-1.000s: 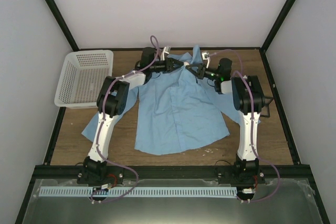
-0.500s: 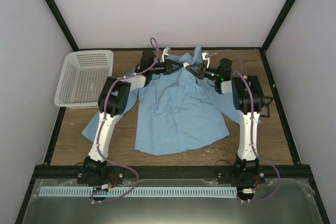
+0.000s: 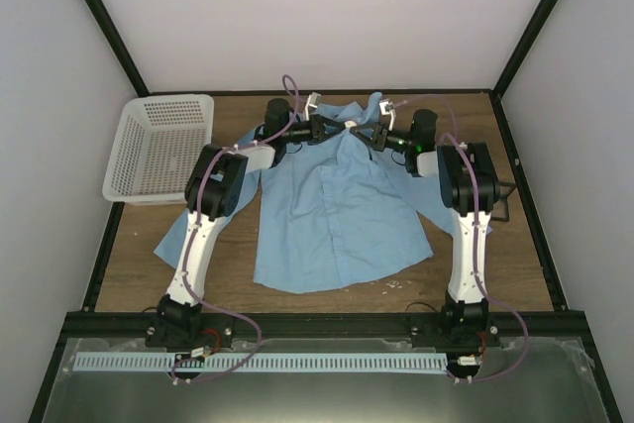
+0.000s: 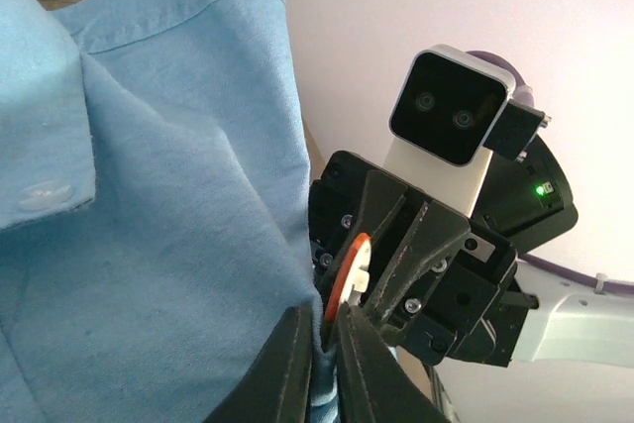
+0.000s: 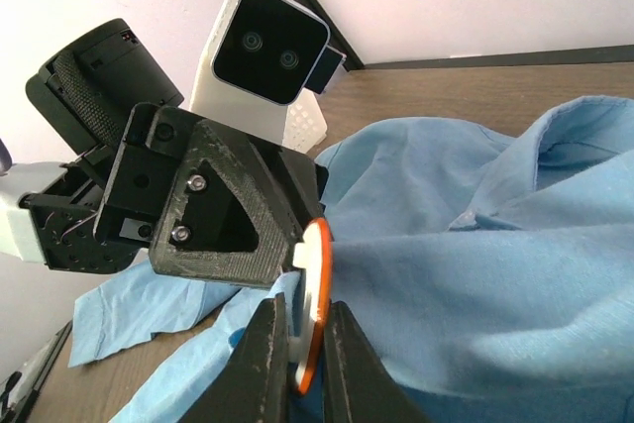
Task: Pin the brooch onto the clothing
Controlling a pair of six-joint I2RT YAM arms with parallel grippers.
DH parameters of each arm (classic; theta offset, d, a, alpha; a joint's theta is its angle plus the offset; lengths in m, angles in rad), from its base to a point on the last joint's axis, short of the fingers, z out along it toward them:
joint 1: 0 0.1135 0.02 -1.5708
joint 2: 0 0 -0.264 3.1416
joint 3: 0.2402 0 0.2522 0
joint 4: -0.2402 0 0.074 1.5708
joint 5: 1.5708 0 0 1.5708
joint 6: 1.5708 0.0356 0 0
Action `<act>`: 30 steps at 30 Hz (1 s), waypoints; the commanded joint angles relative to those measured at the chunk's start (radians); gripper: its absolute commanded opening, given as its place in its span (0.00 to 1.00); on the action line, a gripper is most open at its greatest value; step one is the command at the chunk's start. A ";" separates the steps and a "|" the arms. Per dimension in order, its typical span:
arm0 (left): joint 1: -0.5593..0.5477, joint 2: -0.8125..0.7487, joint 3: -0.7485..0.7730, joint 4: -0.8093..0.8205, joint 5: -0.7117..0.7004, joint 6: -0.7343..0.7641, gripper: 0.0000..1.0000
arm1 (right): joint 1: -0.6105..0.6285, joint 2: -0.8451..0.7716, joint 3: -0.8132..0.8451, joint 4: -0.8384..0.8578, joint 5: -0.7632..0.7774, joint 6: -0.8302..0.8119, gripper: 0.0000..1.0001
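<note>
Overhead overview — opposed wrist close-ups sharing brooch [image 4: 341,279]

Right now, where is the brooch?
In the right wrist view, the brooch stands edge-on between the right end effector's fingers, against the blue shirt near its collar; the left end effector pinches the shirt just opposite.

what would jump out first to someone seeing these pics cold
The two arms meet tip to tip at the far middle of the table. There the left end effector pinches a fold of the light blue shirt near its collar, and the right end effector holds the orange-red brooch edge-on against that fabric. A white mesh basket sits at the far left.
</note>
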 commanded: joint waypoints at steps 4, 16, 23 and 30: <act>-0.001 -0.014 -0.024 0.109 0.032 -0.076 0.29 | -0.002 -0.013 0.031 -0.008 0.007 -0.051 0.04; 0.017 -0.024 -0.060 0.147 0.016 -0.087 0.18 | -0.002 -0.009 0.029 0.020 -0.001 -0.038 0.01; 0.011 -0.009 -0.030 0.099 0.010 -0.060 0.15 | -0.002 -0.003 0.031 0.035 -0.017 -0.028 0.01; 0.006 0.010 0.004 0.027 -0.012 -0.034 0.27 | -0.003 -0.002 0.026 0.085 -0.030 0.002 0.01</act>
